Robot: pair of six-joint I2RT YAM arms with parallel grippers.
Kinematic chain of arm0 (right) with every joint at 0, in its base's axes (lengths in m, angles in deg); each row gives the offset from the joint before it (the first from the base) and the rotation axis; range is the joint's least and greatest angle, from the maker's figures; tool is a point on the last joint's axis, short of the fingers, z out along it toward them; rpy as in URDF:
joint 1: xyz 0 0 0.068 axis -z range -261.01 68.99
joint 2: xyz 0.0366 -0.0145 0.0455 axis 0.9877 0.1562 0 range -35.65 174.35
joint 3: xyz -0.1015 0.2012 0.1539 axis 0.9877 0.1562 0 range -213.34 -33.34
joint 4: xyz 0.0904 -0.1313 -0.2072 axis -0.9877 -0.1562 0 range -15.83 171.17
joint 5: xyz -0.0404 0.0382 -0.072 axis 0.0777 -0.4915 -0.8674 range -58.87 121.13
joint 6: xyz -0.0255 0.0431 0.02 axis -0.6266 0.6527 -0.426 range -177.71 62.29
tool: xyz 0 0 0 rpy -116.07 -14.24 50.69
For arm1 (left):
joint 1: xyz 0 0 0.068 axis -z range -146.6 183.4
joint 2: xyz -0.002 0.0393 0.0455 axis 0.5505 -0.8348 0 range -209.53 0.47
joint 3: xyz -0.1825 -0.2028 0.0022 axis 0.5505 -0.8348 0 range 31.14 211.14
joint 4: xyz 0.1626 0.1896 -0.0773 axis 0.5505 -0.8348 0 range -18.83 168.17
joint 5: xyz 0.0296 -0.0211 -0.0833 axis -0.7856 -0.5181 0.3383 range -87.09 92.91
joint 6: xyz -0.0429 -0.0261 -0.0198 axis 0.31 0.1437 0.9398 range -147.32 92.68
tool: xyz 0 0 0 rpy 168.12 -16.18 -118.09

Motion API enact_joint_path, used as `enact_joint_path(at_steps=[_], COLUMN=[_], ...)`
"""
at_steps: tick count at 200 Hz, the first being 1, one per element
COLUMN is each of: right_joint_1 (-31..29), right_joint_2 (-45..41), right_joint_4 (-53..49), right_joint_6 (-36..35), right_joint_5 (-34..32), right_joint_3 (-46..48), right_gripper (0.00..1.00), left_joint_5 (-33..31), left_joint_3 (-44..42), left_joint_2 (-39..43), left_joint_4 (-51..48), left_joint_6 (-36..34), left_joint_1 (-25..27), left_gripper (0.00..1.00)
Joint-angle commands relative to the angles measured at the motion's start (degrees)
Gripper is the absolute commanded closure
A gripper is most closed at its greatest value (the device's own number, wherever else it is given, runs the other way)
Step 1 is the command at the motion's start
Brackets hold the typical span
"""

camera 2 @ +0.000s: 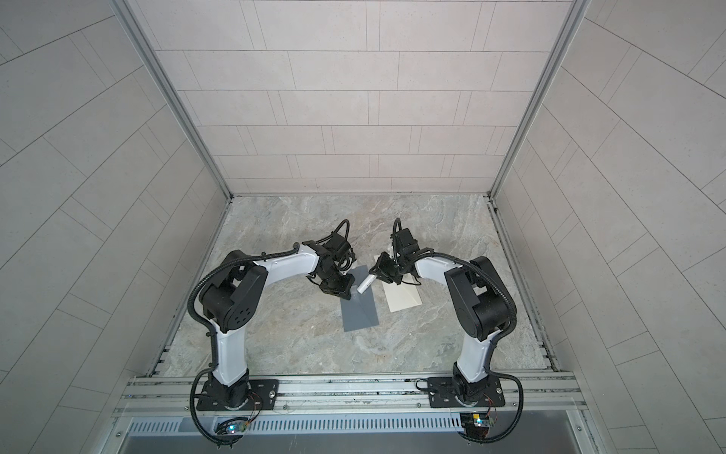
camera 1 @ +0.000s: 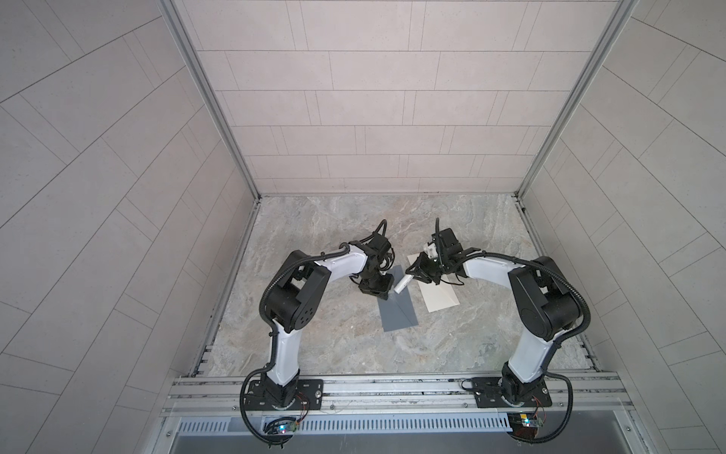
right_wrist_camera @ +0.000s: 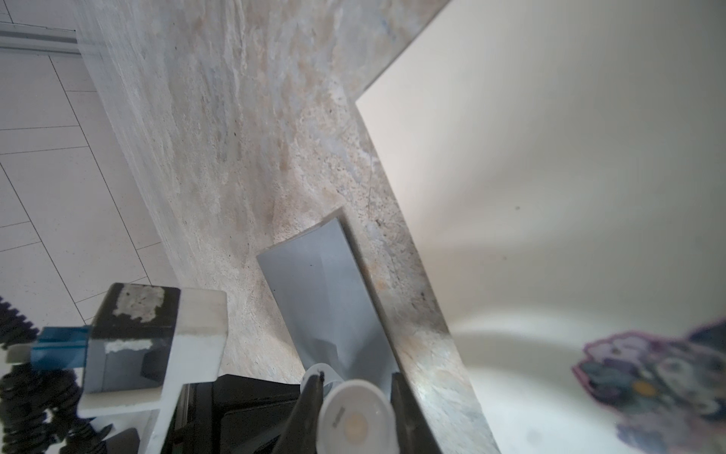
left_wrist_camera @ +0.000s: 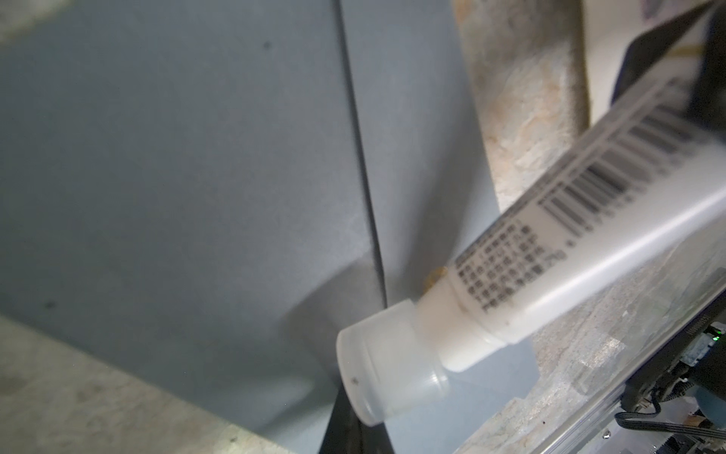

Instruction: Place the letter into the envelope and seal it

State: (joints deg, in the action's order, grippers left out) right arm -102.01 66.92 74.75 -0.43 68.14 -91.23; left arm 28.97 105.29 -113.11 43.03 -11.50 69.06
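You have the grey envelope (camera 1: 398, 312) lying flat near the middle of the table (camera 1: 345, 232), slightly skewed. Thin seam lines cross its face, and the left wrist view shows one straight seam running down it.

The left gripper (camera 1: 377, 290) is down on the envelope's far end with its jaws clenched together. You cannot tell whether any paper is pinched between them.

Your right gripper (camera 1: 416, 273) is clamped on a white glue stick (camera 1: 404, 283), which slants down over the far part of the envelope. Its translucent cap (left_wrist_camera: 389, 365) is on and sits just over the grey face beside the seam; the views do not show whether it touches.

To the envelope's right, parted from it by a strip of bare table, lies a cream sheet (camera 1: 438, 300), partly under the right gripper. It carries a purple cartoon sticker (right_wrist_camera: 660, 385) that is too blurred to make out. You cannot tell from here whether this sheet is the letter.

The table has a marbled, stone-look top in grey and beige. Pale tiled wall panels (camera 1: 373, 78) close it in on three sides, with aluminium posts (camera 1: 212, 106) at the back corners. Both arm bases are bolted to a metal rail (camera 1: 393, 389) along the near edge.

The glue stick bears a barcode (left_wrist_camera: 613, 173) and a block of small print (left_wrist_camera: 503, 275), which is too soft to read.
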Motion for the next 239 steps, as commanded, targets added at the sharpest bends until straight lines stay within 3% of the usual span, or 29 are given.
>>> enact_joint_path(at_steps=[1, 125, 199, 239], right_joint_1=[-0.36, -0.89, -0.85, -0.89], right_joint_2=[1.48, 3.23, 4.14, 4.05], right_joint_4=[1.12, 3.56, 2.84, 2.55], right_joint_6=[0.80, 2.12, 1.10, 0.82], right_joint_5=[-0.36, -0.27, -1.16, -1.24], right_joint_3=[-1.91, -2.76, -2.05, -1.61], right_gripper=[1.00, 1.00, 1.00, 1.00], left_joint_5=[-1.26, 0.97, 1.45, -5.42], left_joint_3=[-0.51, -0.77, -1.63, 0.39], left_joint_2=[-1.64, -1.39, 6.25, 6.86], left_joint_4=[0.24, 0.95, -3.65, -6.47], left_joint_6=[-0.64, -1.22, -1.93, -0.57], left_joint_1=[0.13, 0.11, 0.02, -0.45], left_gripper=[1.00, 1.00, 1.00, 1.00])
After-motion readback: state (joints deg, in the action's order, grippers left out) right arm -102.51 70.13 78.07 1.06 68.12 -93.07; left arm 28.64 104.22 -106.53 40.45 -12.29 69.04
